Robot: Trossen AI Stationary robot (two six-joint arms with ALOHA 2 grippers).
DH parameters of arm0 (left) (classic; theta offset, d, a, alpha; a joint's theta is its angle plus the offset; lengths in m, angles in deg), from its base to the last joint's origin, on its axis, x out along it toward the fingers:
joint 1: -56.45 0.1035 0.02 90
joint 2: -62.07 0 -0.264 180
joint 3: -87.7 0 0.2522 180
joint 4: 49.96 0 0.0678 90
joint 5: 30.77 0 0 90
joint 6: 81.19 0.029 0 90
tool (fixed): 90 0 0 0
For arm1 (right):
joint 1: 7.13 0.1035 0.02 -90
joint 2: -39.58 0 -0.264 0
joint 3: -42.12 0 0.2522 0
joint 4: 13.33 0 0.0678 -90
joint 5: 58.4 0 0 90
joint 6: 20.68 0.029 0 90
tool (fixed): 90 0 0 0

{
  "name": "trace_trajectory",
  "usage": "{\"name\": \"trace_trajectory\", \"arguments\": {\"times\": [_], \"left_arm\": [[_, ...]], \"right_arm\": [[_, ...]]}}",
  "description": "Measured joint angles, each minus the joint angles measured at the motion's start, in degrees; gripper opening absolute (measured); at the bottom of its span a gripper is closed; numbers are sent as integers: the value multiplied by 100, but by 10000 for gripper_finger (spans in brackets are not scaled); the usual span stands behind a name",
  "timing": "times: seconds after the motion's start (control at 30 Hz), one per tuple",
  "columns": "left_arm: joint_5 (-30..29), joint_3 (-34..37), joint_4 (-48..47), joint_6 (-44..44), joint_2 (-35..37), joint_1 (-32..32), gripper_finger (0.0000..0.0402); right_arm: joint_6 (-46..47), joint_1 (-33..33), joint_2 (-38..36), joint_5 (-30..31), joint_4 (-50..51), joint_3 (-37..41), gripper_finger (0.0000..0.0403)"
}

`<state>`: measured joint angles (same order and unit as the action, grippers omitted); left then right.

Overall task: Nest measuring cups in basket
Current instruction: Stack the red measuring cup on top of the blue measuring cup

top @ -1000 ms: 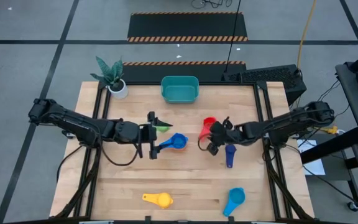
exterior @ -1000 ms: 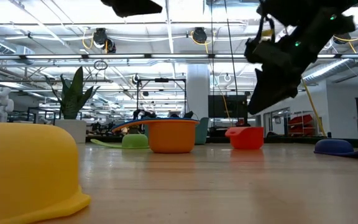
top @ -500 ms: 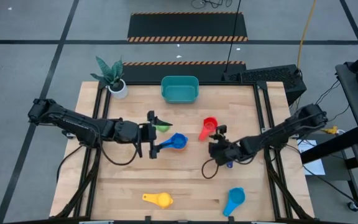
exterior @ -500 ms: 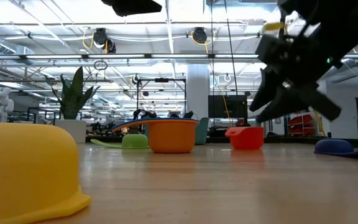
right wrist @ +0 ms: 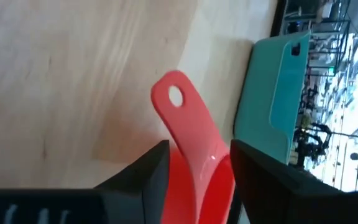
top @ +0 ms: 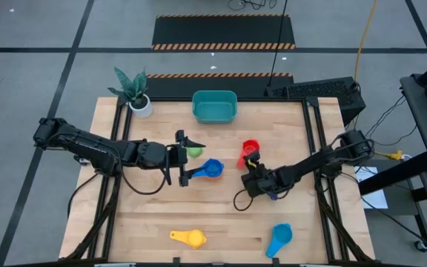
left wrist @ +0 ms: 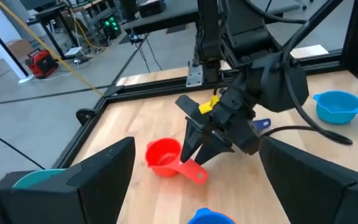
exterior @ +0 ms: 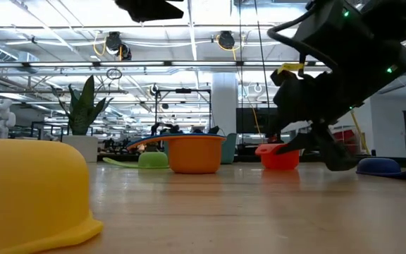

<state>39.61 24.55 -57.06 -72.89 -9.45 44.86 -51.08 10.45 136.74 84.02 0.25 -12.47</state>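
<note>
The red measuring cup (top: 249,147) sits right of the table's middle, its handle (right wrist: 185,118) lying toward the near edge. My right gripper (top: 252,166) is low over it and open, one finger on each side of that handle. My left gripper (top: 181,160) hangs open left of centre, above the table. Beside it lie the green cup (top: 194,151) and the blue cup (top: 210,169). The teal basket (top: 214,106) stands at the far edge. The navy cup (exterior: 379,166) is mostly hidden under my right arm in the high view. My right gripper comes slanting down from the table's right with its fingers (left wrist: 194,146) either side of the red cup's handle (left wrist: 191,171). Whether they touch it I cannot tell. The cup rests on the table.
A yellow cup (top: 189,237) and a light blue cup (top: 279,239) lie near the front edge. An orange cup (exterior: 194,154) shows in the low view. A white plant pot (top: 141,106) stands at the far left corner. Bare wood lies between the cups.
My right gripper has sunk from above the red cup down toward the table and slightly toward the near edge. It has rolled about its own axis and opened, and now straddles the red cup's handle. The red cup has stayed in place.
</note>
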Motion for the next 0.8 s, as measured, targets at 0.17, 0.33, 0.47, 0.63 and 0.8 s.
{"name": "trace_trajectory", "arguments": {"times": [0.17,0.33,0.47,0.63,0.8], "left_arm": [[0,0,-57,70,0,1,346],[-2,0,-67,74,0,14,347],[-2,0,-91,72,0,17,347],[-2,0,-52,74,0,21,346],[-4,0,-44,80,0,24,347]], "right_arm": [[-439,-5,187,-2,-377,-1,128],[-721,-119,350,12,-862,-6,84],[-923,-191,379,9,-1126,-6,30],[-1202,-214,364,19,-1580,1,9],[-896,-213,164,149,-1659,1,3]]}}
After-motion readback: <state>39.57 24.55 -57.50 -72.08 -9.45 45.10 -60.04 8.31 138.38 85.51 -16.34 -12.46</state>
